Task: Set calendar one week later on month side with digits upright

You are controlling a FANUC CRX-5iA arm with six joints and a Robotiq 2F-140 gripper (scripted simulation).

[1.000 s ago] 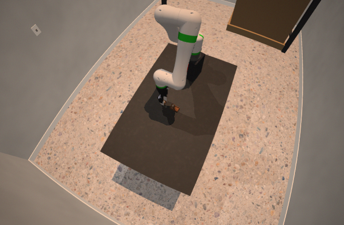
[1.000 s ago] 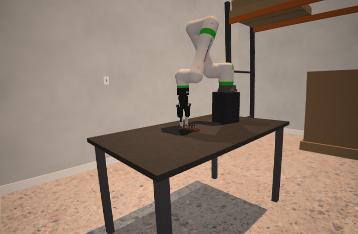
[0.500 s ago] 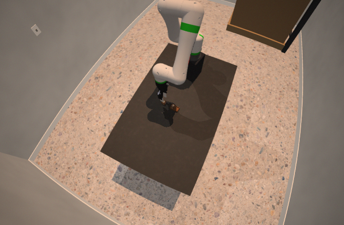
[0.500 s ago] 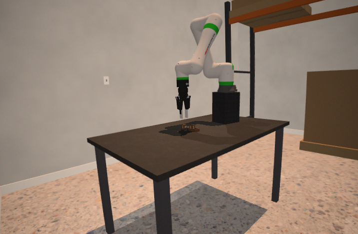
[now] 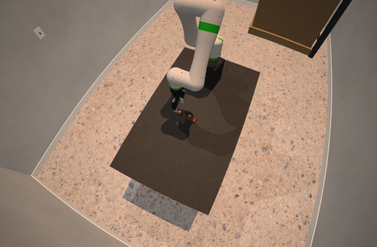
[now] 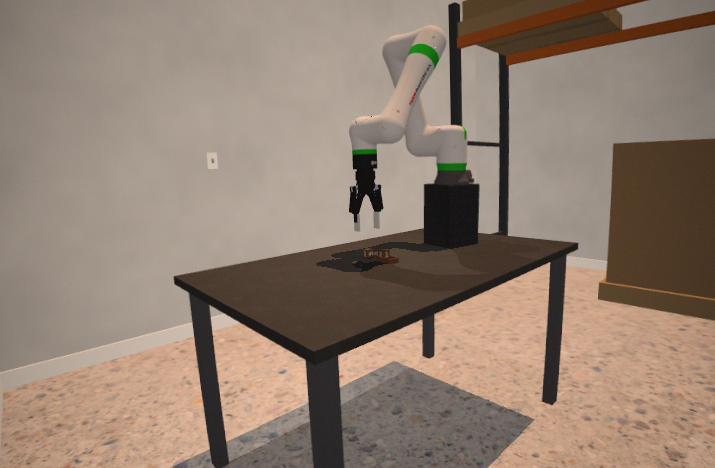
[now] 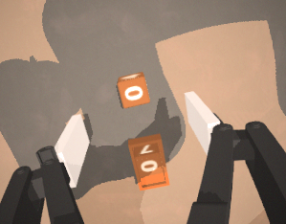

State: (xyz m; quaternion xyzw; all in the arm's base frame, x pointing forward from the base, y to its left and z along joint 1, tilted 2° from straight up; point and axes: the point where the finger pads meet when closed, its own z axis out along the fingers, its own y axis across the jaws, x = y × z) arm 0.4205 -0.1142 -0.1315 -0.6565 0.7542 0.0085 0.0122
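My gripper (image 5: 176, 107) (image 6: 366, 225) (image 7: 135, 118) is open and empty, hanging well above the table. One orange cube (image 5: 179, 112) (image 6: 368, 252) (image 7: 133, 91) stands on the bare table top with a white 0 facing up, outside the tray. The small orange tray (image 5: 193, 119) (image 6: 392, 259) (image 7: 153, 185) lies flat close beside it. The tray holds the other orange cube (image 7: 146, 156), whose upper face also shows a 0. The month's name side cannot be read in any view.
The dark table (image 5: 165, 163) (image 6: 313, 298) carries the robot's black pedestal (image 5: 213, 75) (image 6: 450, 215) at its far end. A brown crate (image 6: 669, 220) and a shelf rack (image 6: 501, 137) stand off the table at the right.
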